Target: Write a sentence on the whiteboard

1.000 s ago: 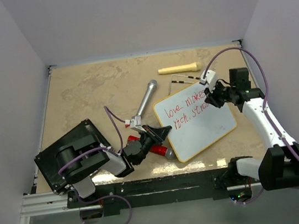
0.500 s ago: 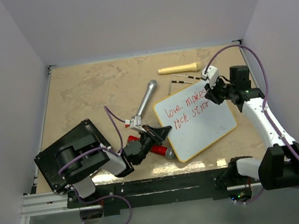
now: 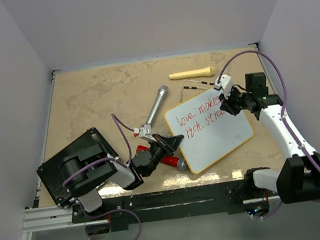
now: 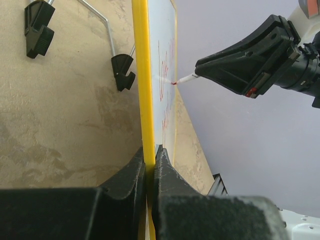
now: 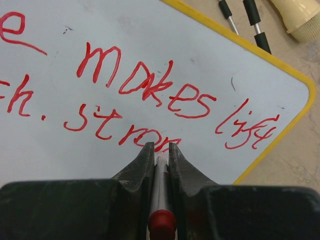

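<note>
The whiteboard [image 3: 219,138] lies tilted at centre right of the table, its white face [image 5: 175,30] filling the right wrist view. The sentence [image 3: 198,114] runs in red across two lines; up close I read "makes life" above "stron" [image 5: 135,132]. My right gripper [image 3: 226,107] is shut on a red marker [image 5: 161,190], whose tip [image 4: 187,78] touches the board at the end of the second line. My left gripper [image 3: 172,144] is shut on the board's yellowish frame [image 4: 141,75] at its near-left edge, with the jaws [image 4: 151,152] pinching it.
A silver microphone [image 3: 157,105] lies left of the board and a cream microphone [image 3: 190,73] behind it. The board's black wire feet [image 3: 193,83] stick out at its far edge. A red microphone [image 3: 169,160] lies under my left gripper. A black flat box [image 3: 74,168] sits at the near left.
The right gripper shifted slightly right and back along the second line, and the last word has grown by a letter or two. The left arm and board have stayed still.
</note>
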